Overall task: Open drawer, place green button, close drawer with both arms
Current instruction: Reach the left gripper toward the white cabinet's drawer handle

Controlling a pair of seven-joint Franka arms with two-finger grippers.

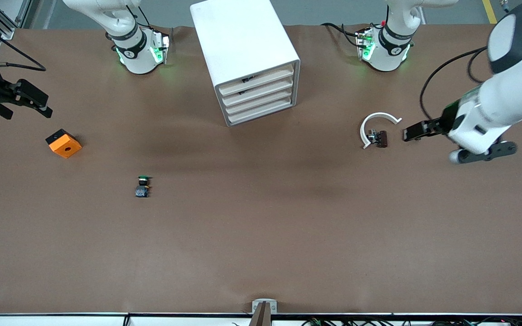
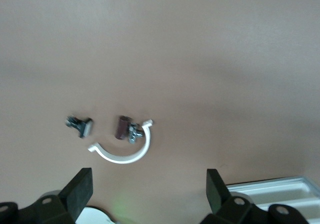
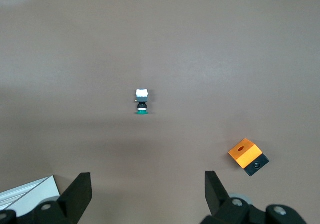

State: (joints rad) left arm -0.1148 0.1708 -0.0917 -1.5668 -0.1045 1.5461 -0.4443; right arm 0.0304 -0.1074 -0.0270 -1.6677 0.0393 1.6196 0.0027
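Low in the frame's left half, your button [image 1: 142,186] lies on the counter [image 1: 261,235]; all cabinet [image 1: 247,59] drawers [image 1: 258,94] are shut at top centre. Left tool [image 1: 411,133] and right tool [image 1: 26,105] hover released at the edges.

Our right hand [image 3: 145,189] hangs open over the brown tabletop [image 3: 210,49].

We see our two dark fingers [image 3: 77,189] spread wide apart with nothing between them, both clear of the surface below. The button [image 3: 142,101] lies on its side on the bare tabletop, its green cap at one end, black body in the middle and pale base at the other end. Well apart from it sits the orange block [image 3: 247,155], a square piece with a hole in its orange face and a black underside showing along one edge. A white corner of the cabinet [image 3: 30,191] shows beside one of our fingers. The button and the block touch nothing else.
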